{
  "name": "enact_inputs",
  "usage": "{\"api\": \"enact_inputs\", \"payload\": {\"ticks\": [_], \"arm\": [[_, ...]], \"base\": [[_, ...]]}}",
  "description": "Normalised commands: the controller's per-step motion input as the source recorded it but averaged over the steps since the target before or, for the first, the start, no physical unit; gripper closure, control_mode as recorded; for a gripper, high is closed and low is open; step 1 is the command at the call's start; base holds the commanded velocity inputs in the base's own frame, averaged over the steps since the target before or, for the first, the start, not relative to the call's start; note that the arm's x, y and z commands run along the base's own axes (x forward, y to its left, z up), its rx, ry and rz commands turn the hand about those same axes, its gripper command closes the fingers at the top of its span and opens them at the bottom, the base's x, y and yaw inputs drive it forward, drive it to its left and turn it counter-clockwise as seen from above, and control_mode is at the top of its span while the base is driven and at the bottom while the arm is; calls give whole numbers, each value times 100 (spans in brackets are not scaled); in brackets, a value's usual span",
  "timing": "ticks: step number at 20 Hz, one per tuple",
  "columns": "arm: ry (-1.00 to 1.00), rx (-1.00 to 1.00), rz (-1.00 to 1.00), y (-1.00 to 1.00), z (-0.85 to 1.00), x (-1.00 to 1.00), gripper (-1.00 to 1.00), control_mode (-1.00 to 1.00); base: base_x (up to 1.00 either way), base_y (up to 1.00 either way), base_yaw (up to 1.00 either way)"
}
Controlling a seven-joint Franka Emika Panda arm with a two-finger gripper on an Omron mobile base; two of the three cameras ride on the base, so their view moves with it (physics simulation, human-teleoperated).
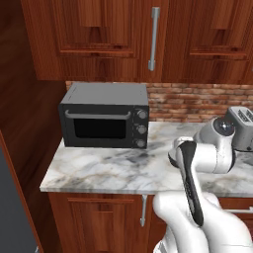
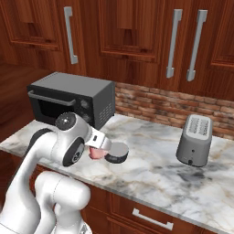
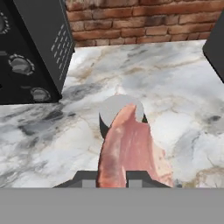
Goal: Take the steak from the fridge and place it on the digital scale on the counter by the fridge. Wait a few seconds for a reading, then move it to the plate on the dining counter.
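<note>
My gripper (image 2: 94,151) is shut on the steak (image 3: 129,148), a pink-red slab that hangs from the fingers just above the counter (image 2: 151,169). The steak (image 2: 95,154) is tilted, and its far end reaches over the near rim of the digital scale (image 3: 118,108), a small round dark puck with a grey top. In the right base view the scale (image 2: 117,152) lies just right of the hand. In the left base view my own forearm hides the hand over the counter (image 1: 99,168). The plate and the dining counter are out of view.
A black toaster oven (image 1: 104,116) stands at the counter's back left, close to the scale. A grey toaster (image 2: 195,139) is at the right. A brick backsplash and wooden wall cabinets rise behind. A dark grey panel (image 1: 10,212), perhaps the fridge, borders the lower left.
</note>
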Motion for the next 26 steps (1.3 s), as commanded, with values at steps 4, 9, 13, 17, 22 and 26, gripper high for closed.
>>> {"api": "enact_inputs", "payload": {"ticks": [4,9,13,17,22,26], "arm": [[0,12,-9,0,94,-97,100,-100],[5,7,-3,0,61,-68,100,-100],[3,0,0,0,10,-22,100,100],[0,0,0,0,0,0,100,100],[0,0,0,0,0,0,100,100],[0,0,0,0,0,0,100,100]], "base": [[0,0,0],[0,0,0],[-42,0,0],[-100,16,5],[-98,53,57],[-81,44,83]]}}
